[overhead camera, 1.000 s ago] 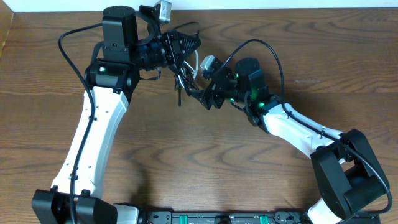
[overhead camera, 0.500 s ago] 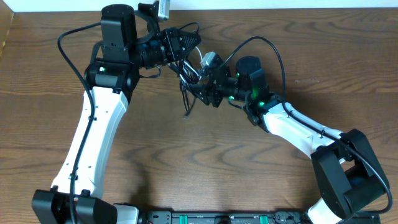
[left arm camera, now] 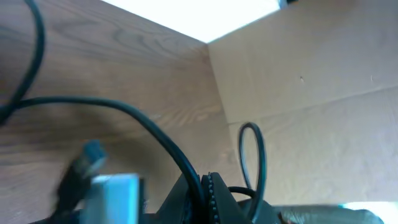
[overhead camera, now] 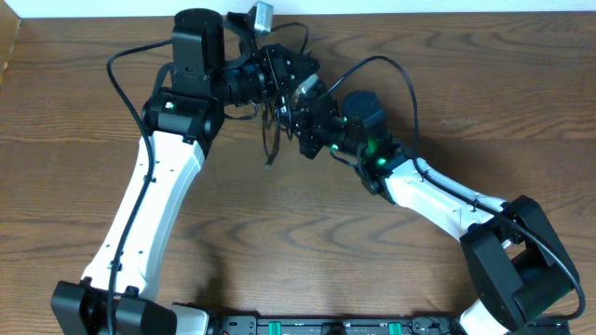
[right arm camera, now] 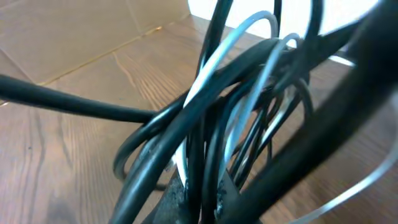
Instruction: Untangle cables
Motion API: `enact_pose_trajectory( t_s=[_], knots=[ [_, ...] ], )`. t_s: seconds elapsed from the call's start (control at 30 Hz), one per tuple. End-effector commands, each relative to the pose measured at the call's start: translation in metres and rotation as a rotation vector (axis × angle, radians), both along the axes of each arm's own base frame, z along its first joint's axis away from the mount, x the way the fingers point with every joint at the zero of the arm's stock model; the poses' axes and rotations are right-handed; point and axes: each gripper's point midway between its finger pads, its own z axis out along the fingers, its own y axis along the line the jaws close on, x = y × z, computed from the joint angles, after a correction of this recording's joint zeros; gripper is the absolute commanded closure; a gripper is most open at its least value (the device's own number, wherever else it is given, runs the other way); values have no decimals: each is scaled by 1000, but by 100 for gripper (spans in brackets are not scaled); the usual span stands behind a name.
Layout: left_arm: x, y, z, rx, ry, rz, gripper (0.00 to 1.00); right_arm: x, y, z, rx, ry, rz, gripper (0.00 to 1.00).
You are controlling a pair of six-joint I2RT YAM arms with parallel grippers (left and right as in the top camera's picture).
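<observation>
Two arms meet over the far part of the wooden table in the overhead view, the left gripper reaching in from the left and the right gripper from the right, both well above the table, the left tips clearly higher than the right. Between them hangs a knot of thin cords, and one strand of the black cable dangles from it toward the table. From above I cannot tell how either pair of jaws stands, but parts of the white cable can be picked out in the dark cluster. Next, in the left wrist view, the left gripper has its jaws pressed together at the bottom of the frame, pinching the black cable, which sweeps in a long arc across the table; a thin black loop rises just beside the fingertips, with a cardboard panel standing behind the table's edge. A blurred pale block sits low on the left, too soft to identify. Last, in the right wrist view, the right gripper is closed at the bottom of the frame on several strands of the black cable held above the table, and the white cable arcs through the same bundle; whether it is also caught between the jaws I cannot tell.
</observation>
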Motion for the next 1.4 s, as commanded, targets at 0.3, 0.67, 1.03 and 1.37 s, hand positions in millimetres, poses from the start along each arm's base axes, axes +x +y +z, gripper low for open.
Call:
enact_pose_trajectory(
  t_s=[0.3, 0.67, 1.03, 1.37],
  knots=[
    [62, 123, -28, 332, -77, 476, 93, 26, -79, -2, -27, 217, -180, 99],
    [50, 194, -76, 747, 5, 643, 93, 24, -200, 41, -48, 289, -457, 99],
    [29, 208, -160, 975, 229, 482, 93, 12, -247, 62, -70, 305, -559, 99],
    [30, 252, -201, 1101, 361, 543, 93, 5, -298, 41, -181, 413, -754, 99]
  ],
)
